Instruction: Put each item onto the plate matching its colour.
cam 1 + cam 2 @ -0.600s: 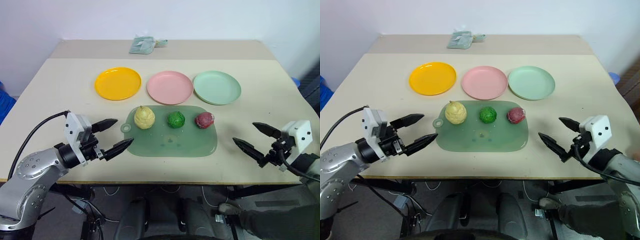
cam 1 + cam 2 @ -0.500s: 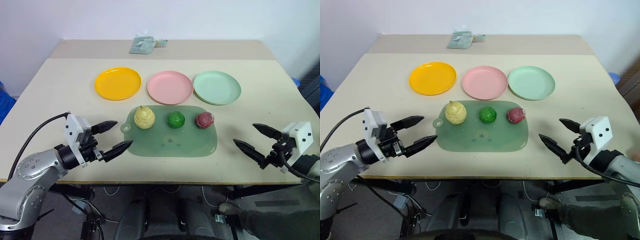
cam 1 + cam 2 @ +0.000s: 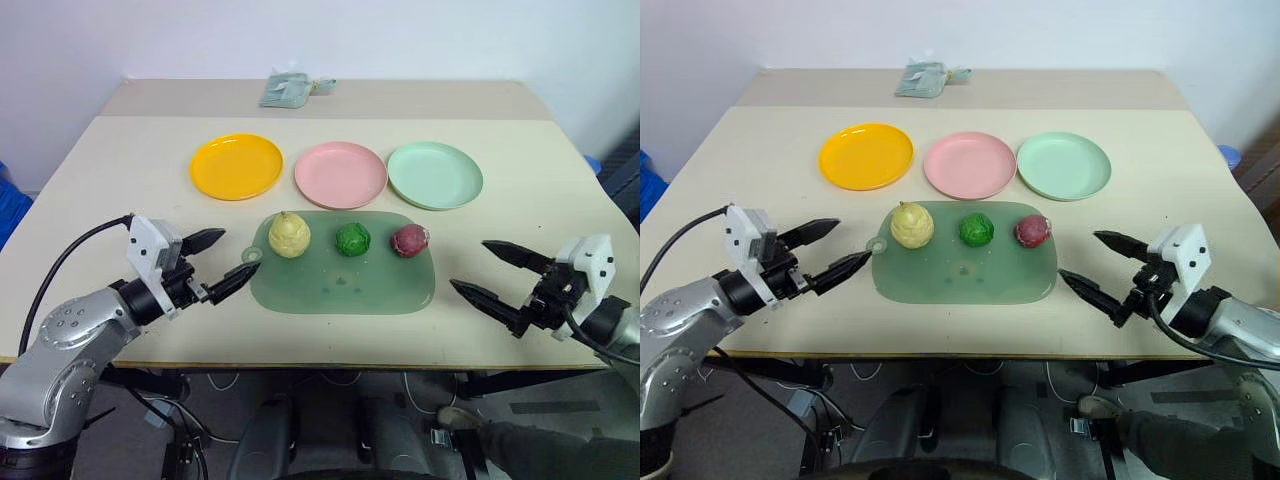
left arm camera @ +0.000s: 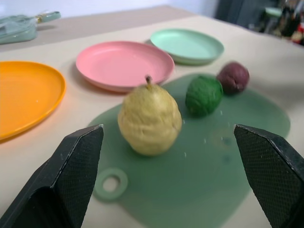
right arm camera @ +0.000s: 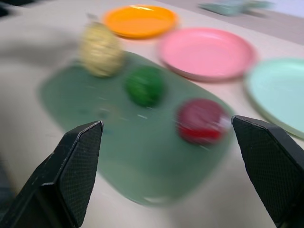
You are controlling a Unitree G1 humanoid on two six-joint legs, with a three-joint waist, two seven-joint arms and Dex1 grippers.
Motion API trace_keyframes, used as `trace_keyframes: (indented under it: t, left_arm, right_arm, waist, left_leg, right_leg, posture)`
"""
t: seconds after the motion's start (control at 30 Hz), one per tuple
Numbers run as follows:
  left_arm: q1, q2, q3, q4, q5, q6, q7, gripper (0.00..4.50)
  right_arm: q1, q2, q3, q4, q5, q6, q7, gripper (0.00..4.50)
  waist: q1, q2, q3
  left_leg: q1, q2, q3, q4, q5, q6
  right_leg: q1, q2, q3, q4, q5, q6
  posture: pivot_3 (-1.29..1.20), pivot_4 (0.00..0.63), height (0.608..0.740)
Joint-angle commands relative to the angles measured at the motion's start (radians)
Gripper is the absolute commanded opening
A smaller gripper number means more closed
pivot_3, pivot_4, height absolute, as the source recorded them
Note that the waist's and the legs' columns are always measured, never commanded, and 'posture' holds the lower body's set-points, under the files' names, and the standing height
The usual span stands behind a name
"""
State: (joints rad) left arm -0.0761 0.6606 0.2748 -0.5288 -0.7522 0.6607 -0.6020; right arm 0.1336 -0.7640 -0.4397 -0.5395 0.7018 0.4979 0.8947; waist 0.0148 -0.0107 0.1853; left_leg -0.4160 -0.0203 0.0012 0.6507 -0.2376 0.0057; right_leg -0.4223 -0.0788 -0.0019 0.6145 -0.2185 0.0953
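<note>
On the green mat [image 3: 342, 277] at table centre sit all three items in a row: yellow pear [image 3: 288, 236] toward 9 o'clock, bumpy green ball [image 3: 352, 239] in the middle, dark red fruit [image 3: 409, 240] toward 3 o'clock. None is on a plate yet. At 12 o'clock from the mat, three plates in a row: orange plate [image 3: 236, 166], pink plate [image 3: 340, 174], mint plate [image 3: 434, 175], all bare.

Your left gripper [image 3: 226, 262] hovers just beside the mat's handle hole, jaws spread wide, nothing in them. Your right gripper [image 3: 498, 274] hangs near the mat's 3 o'clock edge, also spread wide and empty.

Risks as I judge them:
- Pear is wide-bottomed and narrow at the stem. Pinch it high and it may squirt out and roll.
- Ball and red fruit look round; a glancing finger could send either off the mat or into its neighbour. The three sit near one another, so wide jaws may nudge the one next door.
- Colour order does not line up fully: the ball sits below the pink plate, the red fruit nearer the mint one. Those two carries cross, so your arms could meet over the middle.
- Mat looks thin and loose; dragging a fingertip across it may shift the whole row.
- Plates have shallow rims, so a drop from height may bounce a round item out.
</note>
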Motion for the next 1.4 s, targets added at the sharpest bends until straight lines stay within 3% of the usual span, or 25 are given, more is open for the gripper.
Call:
trace_keyframes:
  t: [0.03,0.3,0.57,0.67,0.77,0.93,1.13,1.4]
  left_arm:
    - [-0.091,-0.025,-0.015,0.022,-0.046,0.084,0.084,4.50]
    - [-0.252,-0.140,-0.139,0.100,0.007,0.181,0.230,4.50]
    - [-0.342,-0.254,-0.268,0.225,0.154,0.191,0.335,4.50]
    - [-0.358,-0.284,-0.282,0.266,0.191,0.180,0.346,3.62]
    - [-0.376,-0.288,-0.284,0.294,0.240,0.160,0.359,2.39]
    - [-0.462,-0.327,-0.207,0.389,0.272,0.106,0.403,2.39]
    - [-0.732,-0.348,-0.103,0.790,0.384,-0.112,0.511,2.39]
    - [-1.111,-0.349,-0.033,1.589,0.500,-0.541,0.574,2.39]
  right_arm:
    - [-0.055,-0.020,0.038,-0.001,0.027,-0.040,0.070,4.42]
    - [-0.154,-0.026,0.122,0.065,-0.017,-0.096,0.142,4.42]
    - [-0.170,-0.013,0.141,0.068,-0.031,-0.117,0.135,4.42]
    - [-0.160,-0.010,0.134,0.061,-0.031,-0.123,0.127,4.50]
    - [-0.147,-0.011,0.124,0.055,-0.032,-0.129,0.118,4.50]
    - [-0.148,-0.008,0.130,0.049,-0.042,-0.141,0.093,4.50]
    - [-0.211,0.014,0.169,0.062,-0.066,-0.157,0.049,4.50]
    - [-0.379,0.070,0.250,0.162,-0.151,-0.184,-0.026,4.50]
  waist:
    - [-0.001,0.000,0.000]
    - [0.000,-0.001,0.001]
    - [-0.001,-0.001,0.001]
    - [-0.001,-0.001,0.001]
    - [0.001,-0.002,0.001]
    - [0.000,-0.002,0.001]
    - [0.001,-0.003,0.001]
    - [0.000,-0.004,0.002]
  left_leg:
    - [0.000,0.000,0.000,0.000,0.000,0.000]
    - [0.000,-0.001,0.000,0.001,0.000,0.001]
    - [0.000,-0.001,-0.001,0.001,0.000,0.001]
    - [0.000,-0.001,-0.001,0.001,0.000,0.001]
    - [0.000,-0.001,-0.001,0.001,0.000,0.001]
    - [0.000,-0.001,-0.001,0.001,0.000,0.001]
    - [0.000,-0.002,-0.001,0.002,0.000,0.001]
    - [-0.002,-0.005,-0.001,0.003,-0.001,0.002]
  right_leg:
    - [0.000,0.000,0.000,0.000,0.000,0.000]
    - [0.002,0.000,0.000,0.000,0.000,0.001]
    - [0.002,0.000,0.000,0.000,0.000,0.001]
    - [0.002,0.000,0.000,0.000,0.000,0.001]
    - [0.002,0.000,0.000,0.001,0.000,0.001]
    - [0.002,0.000,0.000,0.001,0.000,0.002]
    - [0.002,0.000,-0.001,0.001,0.002,0.005]
    - [0.001,-0.001,-0.002,0.000,0.006,0.012]
  posture:
    - [0.00,0.150,0.740]
    - [0.00,0.150,0.740]
    - [0.00,0.150,0.740]
    - [0.00,0.150,0.740]
    - [0.00,0.150,0.740]
    - [0.00,0.150,0.740]
    - [0.00,0.150,0.740]
    - [0.00,0.150,0.740]
